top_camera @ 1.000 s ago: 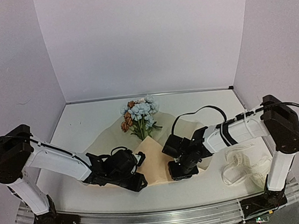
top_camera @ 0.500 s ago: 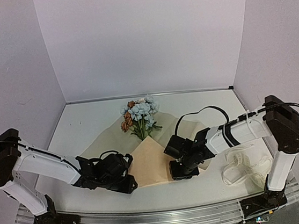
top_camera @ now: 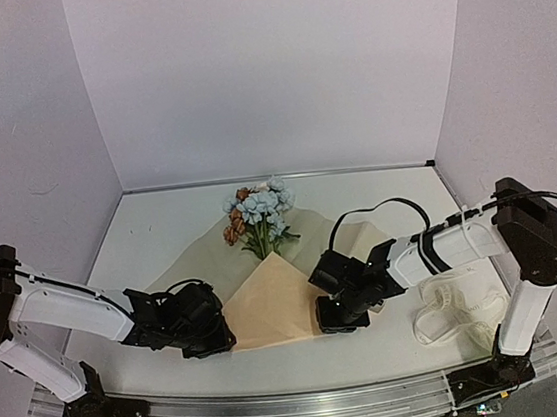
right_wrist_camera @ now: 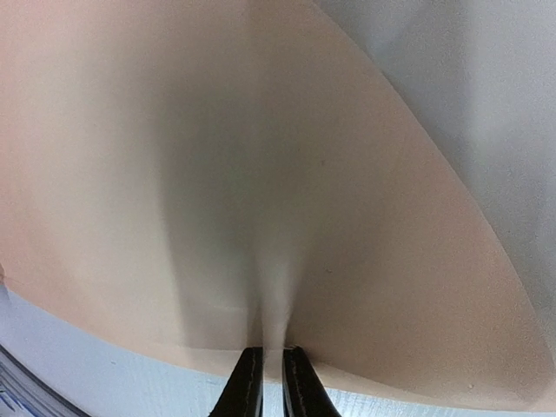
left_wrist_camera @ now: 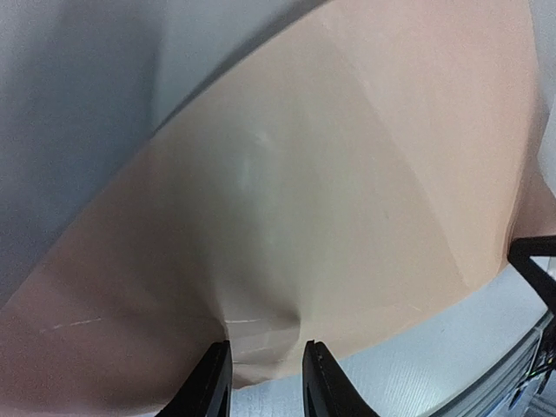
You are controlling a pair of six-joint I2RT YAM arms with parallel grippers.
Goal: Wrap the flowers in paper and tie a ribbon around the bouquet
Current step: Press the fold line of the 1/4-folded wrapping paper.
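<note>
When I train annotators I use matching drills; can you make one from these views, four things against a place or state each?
Things:
1 flowers
2 ribbon
3 right gripper
4 paper

Places or states:
A lying loose at the far right, unheld
B shut on the paper's near edge
C near part folded up to a peak
D blooms toward the back wall

Pairs: 1-D, 2-A, 3-B, 4-C.

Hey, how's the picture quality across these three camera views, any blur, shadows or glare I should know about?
Top external view: soft, even light, sharp, no glare. Left wrist view: the paper sits very close and looks soft, with a grey shadow down its middle. Right wrist view: similar softness, with a darker shadow band running up from the right gripper.
</note>
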